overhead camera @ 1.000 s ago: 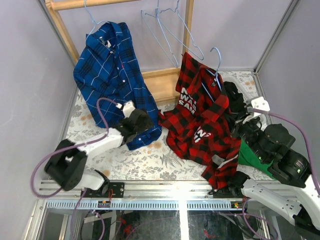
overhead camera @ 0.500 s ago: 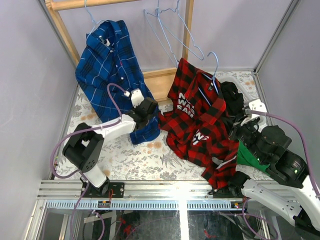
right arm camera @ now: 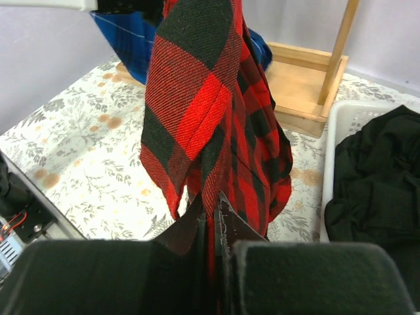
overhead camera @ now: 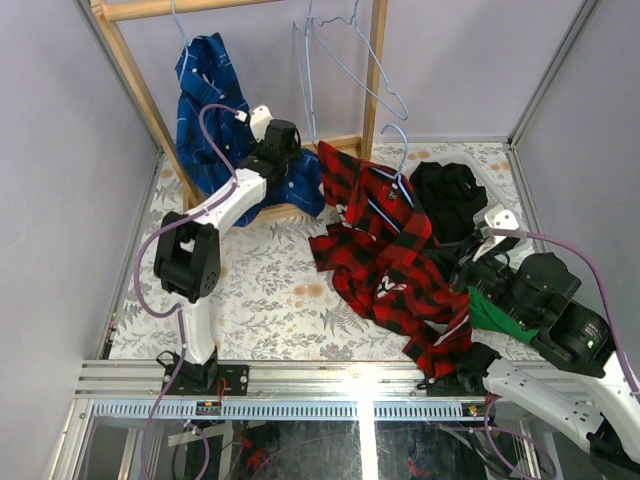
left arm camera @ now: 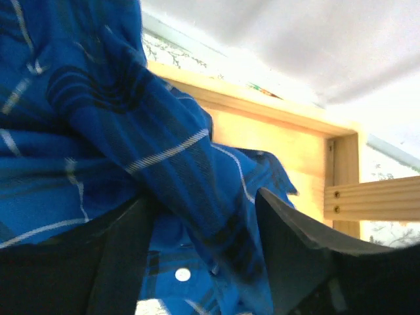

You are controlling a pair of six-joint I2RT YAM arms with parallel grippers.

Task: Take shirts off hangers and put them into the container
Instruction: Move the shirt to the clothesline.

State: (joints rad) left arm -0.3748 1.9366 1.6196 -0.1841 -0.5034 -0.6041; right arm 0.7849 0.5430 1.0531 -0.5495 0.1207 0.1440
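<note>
Left claw (left arm camera: 205, 220) has hoisted the blue shirt (overhead camera: 203, 115), pinching or loosening unclear; right claw (right arm camera: 211, 211) pinches the red shirt (overhead camera: 385, 265) to strip its hanger (overhead camera: 403, 150)

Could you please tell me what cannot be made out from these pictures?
- Left gripper: the left wrist view shows the blue plaid shirt between its jaws; pinched or merely draped, unclear.
- Right gripper, shut on the red plaid shirt: its tips are hidden by that shirt in the top view.
- Container: cut off by the right wrist view's edge; mostly covered by the black shirt in the top view.
</note>
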